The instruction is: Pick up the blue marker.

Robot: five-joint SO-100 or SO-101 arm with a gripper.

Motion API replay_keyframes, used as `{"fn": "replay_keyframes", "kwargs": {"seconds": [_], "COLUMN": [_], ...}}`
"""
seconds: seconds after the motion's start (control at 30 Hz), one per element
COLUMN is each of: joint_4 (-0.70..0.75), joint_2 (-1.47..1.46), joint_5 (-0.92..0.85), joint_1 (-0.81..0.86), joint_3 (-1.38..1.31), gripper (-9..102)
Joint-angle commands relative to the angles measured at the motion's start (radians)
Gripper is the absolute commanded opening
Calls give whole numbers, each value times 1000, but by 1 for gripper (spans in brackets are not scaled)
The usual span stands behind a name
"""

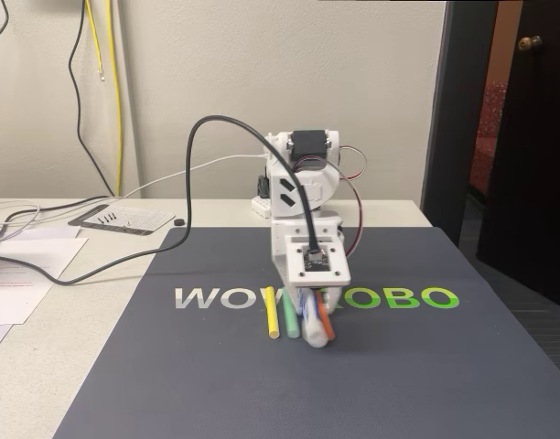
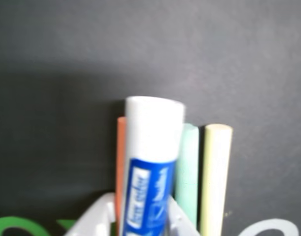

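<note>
We noted blue marker (image 2: 151, 167): white barrel, blue label, white print. Orange stick (image 2: 121, 167), pale green stick (image 2: 188, 172), yellow stick (image 2: 215, 177) beside it. Dark grey mat (image 1: 216, 384) bore white-to-green lettering (image 1: 207, 298). Arm (image 1: 298, 197) was white, cable (image 1: 193, 183) black.

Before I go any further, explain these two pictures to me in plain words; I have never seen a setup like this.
This is a small white robot arm on a table, bent down over a dark grey mat printed with letters. The fixed view looks at it from the front. The wrist view comes from a camera riding on the arm, looking down past its two-finger gripper.

On the mat lie thin sticks side by side: yellow, pale green and orange. The gripper is around the blue marker, a thick white barrel with a blue label. The fingers flank it closely, but whether it is lifted is unclear.
</note>
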Motion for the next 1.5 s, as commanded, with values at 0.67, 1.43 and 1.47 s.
{"fn": "replay_keyframes", "kwargs": {"seconds": [0.67, 1.43, 1.47], "joint_4": [14, -18, -20], "joint_2": [44, 44, 44], "joint_5": [12, 15, 15], "joint_1": [0, 2, 2], "joint_3": [-23, -23, -23], "gripper": [2, 23, 23]}}
